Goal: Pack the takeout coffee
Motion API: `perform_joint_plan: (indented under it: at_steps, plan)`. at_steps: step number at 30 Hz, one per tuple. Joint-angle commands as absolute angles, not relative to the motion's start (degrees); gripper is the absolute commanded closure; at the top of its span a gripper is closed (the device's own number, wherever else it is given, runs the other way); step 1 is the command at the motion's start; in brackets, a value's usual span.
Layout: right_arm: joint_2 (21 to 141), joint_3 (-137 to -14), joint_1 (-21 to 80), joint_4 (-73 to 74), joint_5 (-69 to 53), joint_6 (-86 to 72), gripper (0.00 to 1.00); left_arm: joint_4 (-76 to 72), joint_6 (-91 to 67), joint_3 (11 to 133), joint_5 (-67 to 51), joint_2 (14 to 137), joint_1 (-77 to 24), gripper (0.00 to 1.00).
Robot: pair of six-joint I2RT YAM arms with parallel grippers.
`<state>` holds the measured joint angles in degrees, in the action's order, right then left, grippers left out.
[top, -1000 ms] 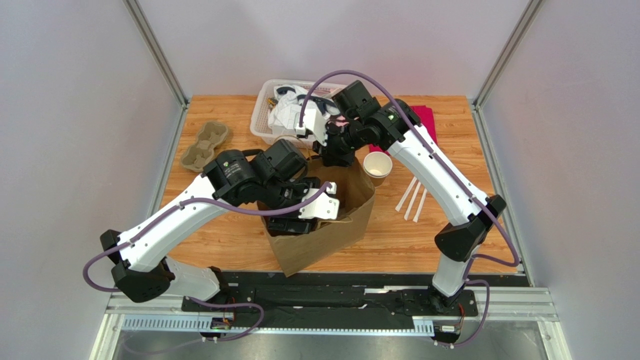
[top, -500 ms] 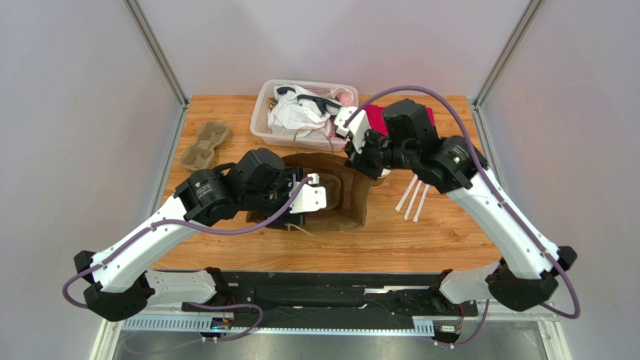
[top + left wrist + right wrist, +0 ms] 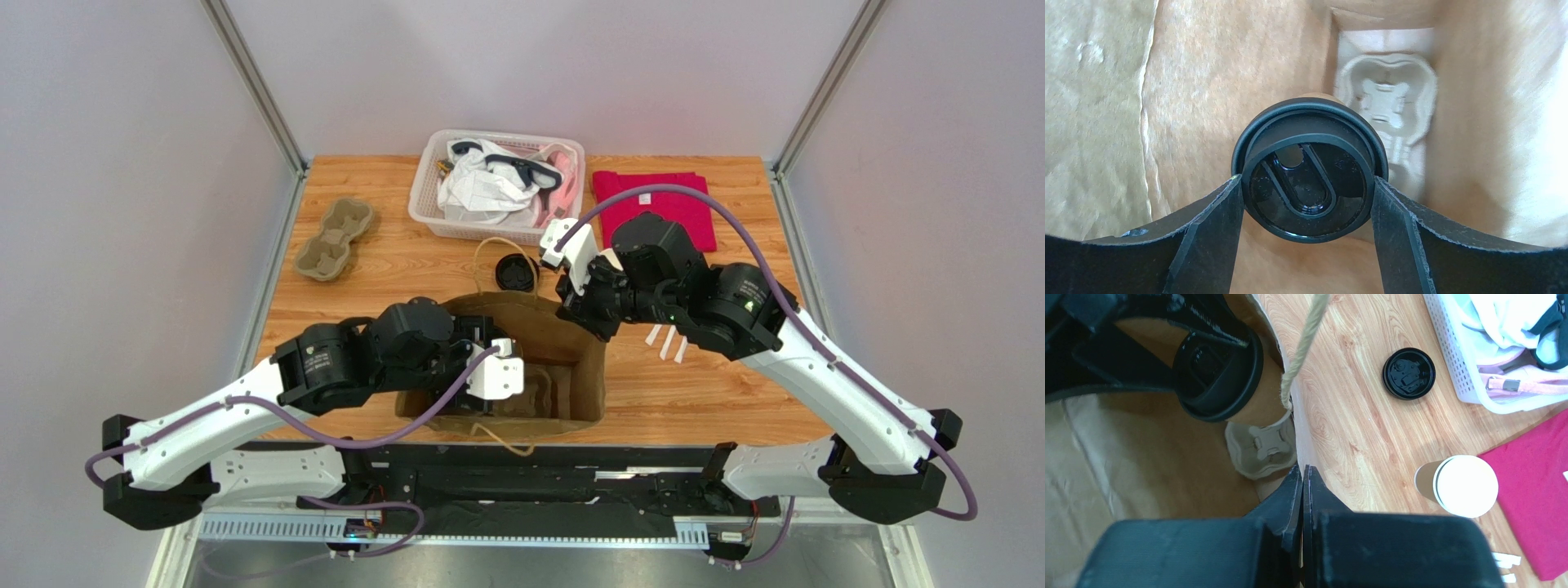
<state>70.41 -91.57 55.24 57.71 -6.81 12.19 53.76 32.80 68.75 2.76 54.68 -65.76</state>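
Note:
The takeout coffee (image 3: 1309,177), a brown paper cup under a black lid, hangs inside the open paper bag (image 3: 567,368). My left gripper (image 3: 1308,184) is shut on it, one finger on each side of the lid. Below it, a pulp cup tray (image 3: 1389,104) lies on the bag's floor. In the right wrist view the same cup (image 3: 1220,373) hangs just above that tray (image 3: 1263,447). My right gripper (image 3: 1301,473) is shut on the bag's rim at its far right corner (image 3: 586,304). From above, the left wrist covers the cup.
A loose black lid (image 3: 1408,373) and a lidless paper cup (image 3: 1462,485) stand on the table beyond the bag. Behind them are a white basket (image 3: 491,184) of clutter and a red cloth (image 3: 650,196). A second pulp tray (image 3: 334,238) lies far left, with white sticks (image 3: 669,349) to the right.
Both arms and the bag have shifted toward the near edge, and the bag mouth stands wider. The right jaws have closed on the bag's rim. The left gripper keeps its hold on the cup.

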Motion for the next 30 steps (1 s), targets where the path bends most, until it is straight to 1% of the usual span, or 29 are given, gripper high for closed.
perform_joint_plan:
  at_steps: [1, 4, 5, 8, 12, 13, 20, 30]
  plan:
    - [69.17, -94.31, 55.98, 55.73, -3.70, 6.86, 1.00, 50.27, 32.43, 70.31, 5.36, 55.89, -66.88, 0.94]
    - [68.47, -93.43, 57.56, 54.15, -0.71, 5.01, 1.00, 49.84, 33.75, 70.14, 5.10, 57.82, -66.97, 0.94]
    - [68.03, -92.73, 58.00, 53.36, 2.26, 5.18, 1.00, 49.31, 34.27, 69.70, 5.01, 58.01, -67.06, 0.94]
    - [66.36, -89.74, 59.94, 50.72, 7.62, 8.43, 1.00, 46.95, 34.72, 66.89, 5.27, 58.10, -67.06, 0.94]
    - [64.87, -87.72, 62.48, 49.31, 11.24, 12.21, 1.00, 44.83, 33.84, 64.60, 7.20, 57.75, -67.06, 0.94]
    - [64.43, -85.63, 63.19, 48.00, 12.56, 13.87, 1.00, 44.13, 33.66, 63.99, 7.47, 57.57, -67.06, 0.94]
    - [61.35, -78.41, 66.71, 44.39, 14.85, 17.66, 1.00, 35.52, 34.45, 59.51, 10.89, 58.18, -67.06, 0.94]
    - [60.12, -76.90, 67.68, 43.24, 14.15, 18.89, 1.00, 27.78, 36.47, 56.52, 9.14, 61.95, -67.06, 0.95]
